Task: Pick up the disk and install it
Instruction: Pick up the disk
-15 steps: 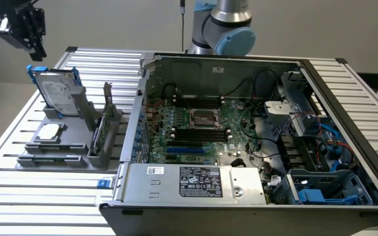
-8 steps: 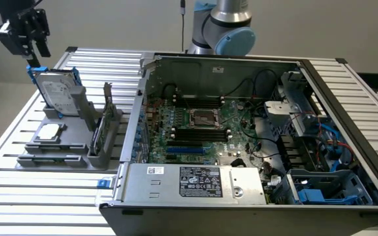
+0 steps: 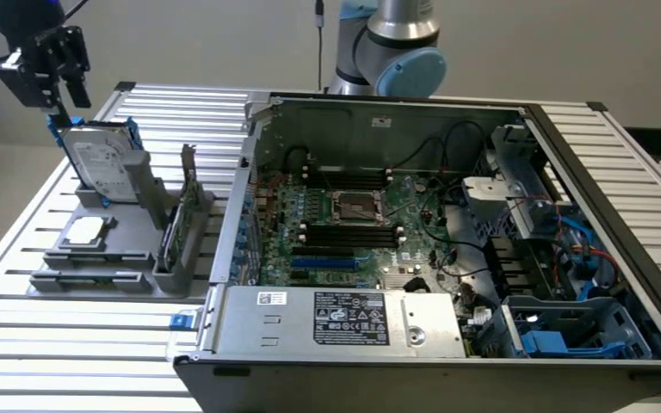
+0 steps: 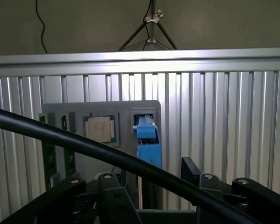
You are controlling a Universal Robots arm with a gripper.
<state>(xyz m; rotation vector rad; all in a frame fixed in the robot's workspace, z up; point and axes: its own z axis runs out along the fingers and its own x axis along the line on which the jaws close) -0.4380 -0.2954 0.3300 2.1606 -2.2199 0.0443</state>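
Observation:
The disk [image 3: 99, 162], a silver drive with a white label in a blue carrier, stands upright on edge in a grey holder [image 3: 89, 280] at the exterior view's left. My gripper [image 3: 59, 105] hangs just above the disk's top corner. From the wrist view I look down on the carrier's blue edge [image 4: 148, 145]. The gripper [image 4: 149, 179] is open. One of its black fingers [image 4: 109, 185] stands on each side of that edge, and nothing is held.
The holder also carries a square silver processor chip [image 3: 87, 229] and an upright green circuit card [image 3: 176, 219]. An open computer case [image 3: 227, 335] lies at the exterior view's right, with a blue-lined bay [image 3: 549, 337] in its near corner. A black cable [image 4: 84, 145] crosses the wrist view.

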